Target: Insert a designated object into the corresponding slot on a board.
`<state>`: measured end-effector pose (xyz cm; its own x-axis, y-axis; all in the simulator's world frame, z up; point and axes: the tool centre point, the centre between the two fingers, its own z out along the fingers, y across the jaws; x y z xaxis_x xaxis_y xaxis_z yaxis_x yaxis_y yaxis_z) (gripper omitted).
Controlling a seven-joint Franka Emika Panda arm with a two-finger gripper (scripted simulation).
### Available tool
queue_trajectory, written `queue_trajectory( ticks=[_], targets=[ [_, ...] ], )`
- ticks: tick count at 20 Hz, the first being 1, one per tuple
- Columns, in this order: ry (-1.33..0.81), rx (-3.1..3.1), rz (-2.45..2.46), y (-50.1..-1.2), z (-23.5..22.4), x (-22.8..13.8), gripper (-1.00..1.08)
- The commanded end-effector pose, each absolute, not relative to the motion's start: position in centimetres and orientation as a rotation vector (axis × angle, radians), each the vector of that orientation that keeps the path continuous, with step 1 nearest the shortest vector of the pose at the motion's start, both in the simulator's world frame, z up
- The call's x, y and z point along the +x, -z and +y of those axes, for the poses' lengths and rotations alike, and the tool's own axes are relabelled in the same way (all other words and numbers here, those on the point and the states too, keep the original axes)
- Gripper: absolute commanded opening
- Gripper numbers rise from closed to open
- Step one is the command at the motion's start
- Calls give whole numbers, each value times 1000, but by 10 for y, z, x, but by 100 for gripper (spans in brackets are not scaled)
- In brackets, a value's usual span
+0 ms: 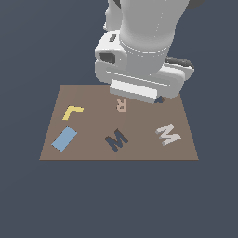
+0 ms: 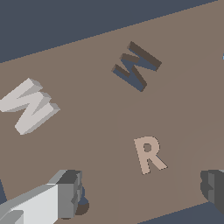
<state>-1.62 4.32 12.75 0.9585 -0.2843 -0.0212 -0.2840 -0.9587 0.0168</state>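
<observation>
grey m block [image 1: 168, 134]: lying on board [image 1: 93, 153], apart from slot
slot [image 1: 116, 139]: dark m recess, unfilled
fingers [image 2: 70, 192]: spread wide, holding nothing, over pink r [image 2: 148, 154]

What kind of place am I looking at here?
Probably a computer-simulated test scene, not a real room: a flat brown board with a grey M block floats on featureless dark blue, under a smooth white robot arm.

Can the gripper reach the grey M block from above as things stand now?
Probably yes. The grey M block stands alone on the board, nothing on or beside it. The gripper is open and empty, above the pink R.
</observation>
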Motion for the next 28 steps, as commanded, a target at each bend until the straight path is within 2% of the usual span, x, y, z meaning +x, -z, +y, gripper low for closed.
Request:
queue_trajectory(
  ticks=[1, 16, 28],
  targets=[
    [34, 3079, -554, -121, 55, -14, 100],
    [15, 2871, -1261, -80, 125, 21, 100],
    [3, 2677, -1641, -57, 153, 57, 100]
  ],
)
